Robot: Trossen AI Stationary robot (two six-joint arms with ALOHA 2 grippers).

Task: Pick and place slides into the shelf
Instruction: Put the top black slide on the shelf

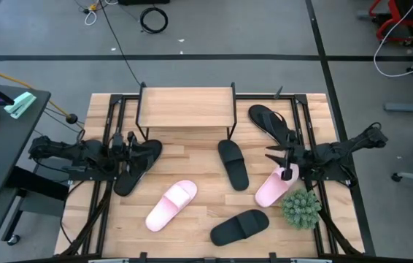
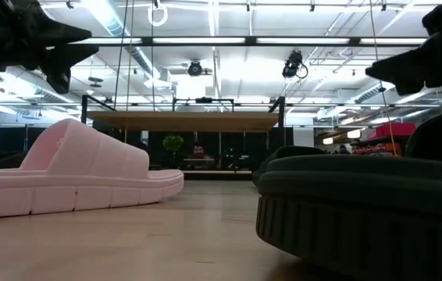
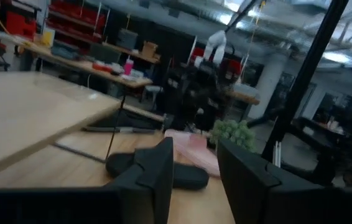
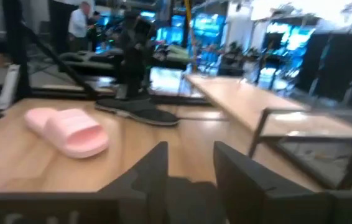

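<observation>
Lying all over the table (image 1: 192,161) are six slides, and none is on the shelf (image 1: 187,107). The shelf stands at the far edge of the table, in the middle.

One black slide (image 1: 233,164) lies just in front of the shelf's right leg. Another black slide (image 1: 239,227) lies near the front edge. One pink slide (image 1: 171,205) lies in the middle of the table, a little to the left. The other pink slide (image 1: 273,187) lies on the right, touching a green plant ball (image 1: 300,208). One thin flip-flop (image 1: 268,121) lies by the shelf's right side. The other flip-flop (image 1: 137,166) lies on the left side of the table.

The left gripper (image 1: 128,140) hangs over the left flip-flop, near its far end. In its wrist view, its two fingers (image 3: 154,168) are apart with nothing between them.

The right gripper (image 1: 278,155) hangs high above the table, near the right pink slide's far end. Its fingers (image 4: 148,171) are apart too, and hold nothing.
</observation>
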